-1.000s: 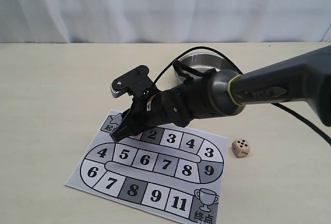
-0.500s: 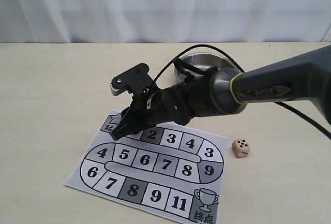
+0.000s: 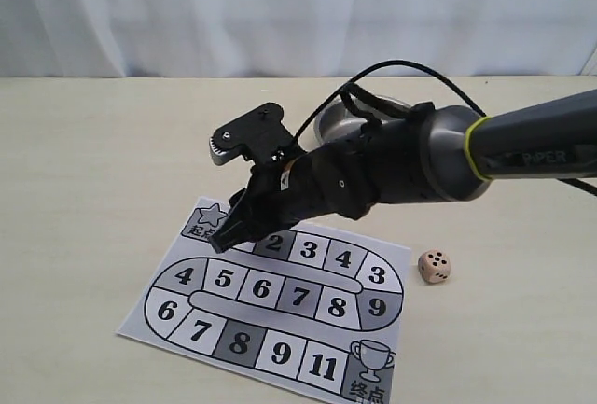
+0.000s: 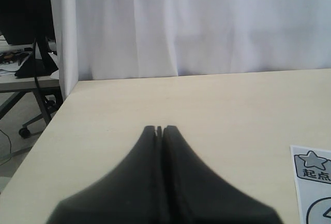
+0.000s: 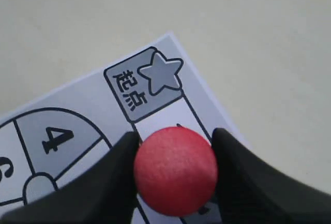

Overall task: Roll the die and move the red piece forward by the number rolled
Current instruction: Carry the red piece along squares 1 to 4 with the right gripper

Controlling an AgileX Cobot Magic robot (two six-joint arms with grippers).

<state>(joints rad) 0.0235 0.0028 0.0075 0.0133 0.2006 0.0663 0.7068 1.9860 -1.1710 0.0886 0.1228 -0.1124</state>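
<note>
In the right wrist view the red piece (image 5: pixel 176 169) sits between the two black fingers of my right gripper (image 5: pixel 175 138), which is shut on it just past the star start square (image 5: pixel 147 81) of the paper board (image 5: pixel 62 105). From the exterior view my right gripper (image 3: pixel 224 236) hovers over the board's start corner and hides the piece. The die (image 3: pixel 434 266), a tan cube with dark pips, rests on the table to the right of the board (image 3: pixel 270 306). My left gripper (image 4: pixel 160 129) is shut on nothing, over bare table.
A steel bowl (image 3: pixel 340 119) stands behind the right arm, with a black cable looping over it. A white curtain closes off the back of the table. The board's corner (image 4: pixel 313 182) shows in the left wrist view, and the table's side edge (image 4: pixel 49 131) is at the opposite side.
The right arm has lifted and shifted slightly right, carrying its gripper tips up off the start corner; the star square shows more. The die has not moved.
</note>
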